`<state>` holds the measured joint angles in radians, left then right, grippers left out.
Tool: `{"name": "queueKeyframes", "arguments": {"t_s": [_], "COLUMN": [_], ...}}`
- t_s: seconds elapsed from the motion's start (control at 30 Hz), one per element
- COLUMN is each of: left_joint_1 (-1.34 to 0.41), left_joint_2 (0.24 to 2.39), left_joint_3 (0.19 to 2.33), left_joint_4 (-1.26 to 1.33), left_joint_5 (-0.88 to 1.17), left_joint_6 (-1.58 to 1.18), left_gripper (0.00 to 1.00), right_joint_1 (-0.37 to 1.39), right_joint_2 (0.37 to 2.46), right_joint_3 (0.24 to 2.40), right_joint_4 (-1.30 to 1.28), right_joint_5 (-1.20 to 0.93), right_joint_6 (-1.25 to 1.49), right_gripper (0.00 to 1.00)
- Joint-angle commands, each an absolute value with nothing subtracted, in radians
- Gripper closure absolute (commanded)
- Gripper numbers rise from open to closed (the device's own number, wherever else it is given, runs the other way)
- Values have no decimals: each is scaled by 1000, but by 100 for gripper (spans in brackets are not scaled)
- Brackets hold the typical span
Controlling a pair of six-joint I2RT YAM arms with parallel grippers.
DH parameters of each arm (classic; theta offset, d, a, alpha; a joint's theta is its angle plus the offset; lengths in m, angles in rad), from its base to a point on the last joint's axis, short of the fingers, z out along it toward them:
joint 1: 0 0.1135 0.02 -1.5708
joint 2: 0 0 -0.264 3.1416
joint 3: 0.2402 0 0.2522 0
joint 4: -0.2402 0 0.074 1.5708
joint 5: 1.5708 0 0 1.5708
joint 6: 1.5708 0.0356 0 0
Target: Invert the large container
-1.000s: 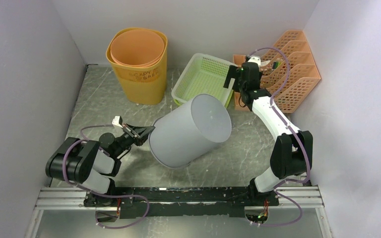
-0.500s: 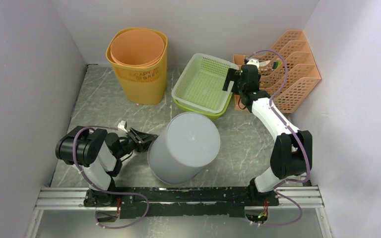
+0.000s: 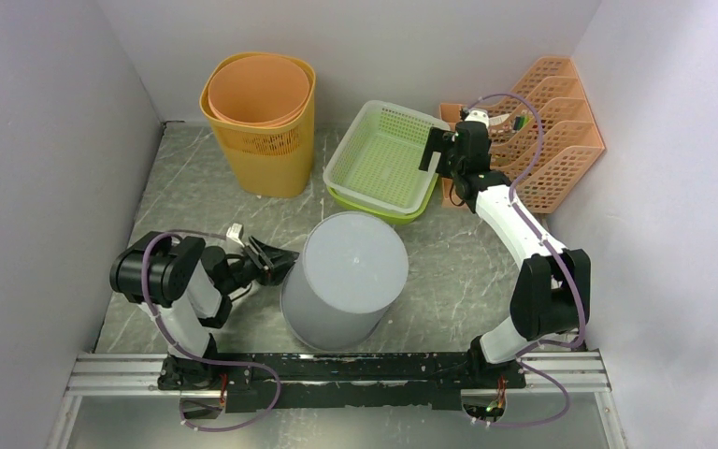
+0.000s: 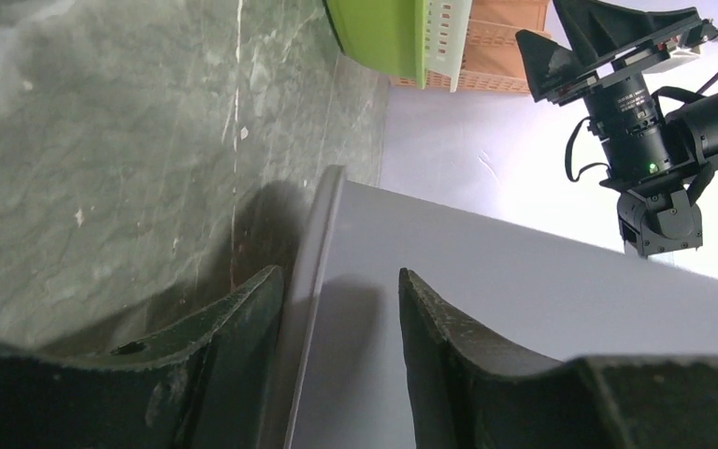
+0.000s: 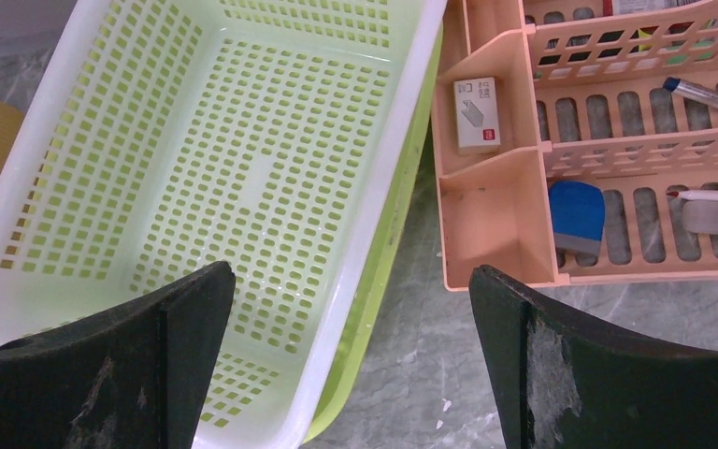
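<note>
While the large grey plastic cylindrical container stands base-up on the marbled table, axis tilted to the right, the nearer left gripper sits at its nine o'clock, jaws parted astride the rim; the right gripper gapes at one o'clock.

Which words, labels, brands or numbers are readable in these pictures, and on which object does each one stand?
No text is readable in any view.
Small white box in the orange organizer: grey printed marks, too small to read.
</note>
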<state>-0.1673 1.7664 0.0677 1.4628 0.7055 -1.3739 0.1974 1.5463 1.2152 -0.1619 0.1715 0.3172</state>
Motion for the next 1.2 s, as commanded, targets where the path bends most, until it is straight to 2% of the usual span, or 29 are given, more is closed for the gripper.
{"name": "queueKeyframes", "arguments": {"t_s": [0.0,0.1,0.17,0.3,0.43,0.6,0.77,0.83,0.87,0.97,1.03,1.17], "left_joint_1": [-164,-165,-164,-164,-164,-164,-166,-166,-166,-192,-200,-261], "left_joint_2": [1740,1698,1642,1473,1289,1141,993,922,890,820,786,747], "left_joint_3": [98,125,157,247,354,473,475,455,446,446,457,478], "left_joint_4": [1677,1564,1414,967,485,57,-237,-306,-337,-410,-451,-529], "left_joint_5": [746,759,757,671,477,240,167,155,157,171,215,190], "left_joint_6": [-1315,-1258,-1164,-932,-747,-687,-708,-719,-719,-746,-776,-831], "left_gripper": [40,12,3,0,0,0,5,10,15,40,53,55], "right_joint_1": [187,188,188,188,188,188,188,188,190,189,191,191], "right_joint_2": [1515,1512,1511,1511,1509,1507,1487,1482,1480,1479,1471,1467], "right_joint_3": [1215,1224,1227,1231,1227,1225,1214,1213,1214,1241,1255,1273], "right_joint_4": [-147,-152,-153,-153,-149,-150,-149,-150,-152,-192,-203,-212], "right_joint_5": [166,166,164,162,157,150,160,151,146,116,97,105], "right_joint_6": [298,292,291,290,291,296,295,298,302,307,306,297], "right_gripper": [1,1,0,0,0,0,0,0,0,0,0,0]}}
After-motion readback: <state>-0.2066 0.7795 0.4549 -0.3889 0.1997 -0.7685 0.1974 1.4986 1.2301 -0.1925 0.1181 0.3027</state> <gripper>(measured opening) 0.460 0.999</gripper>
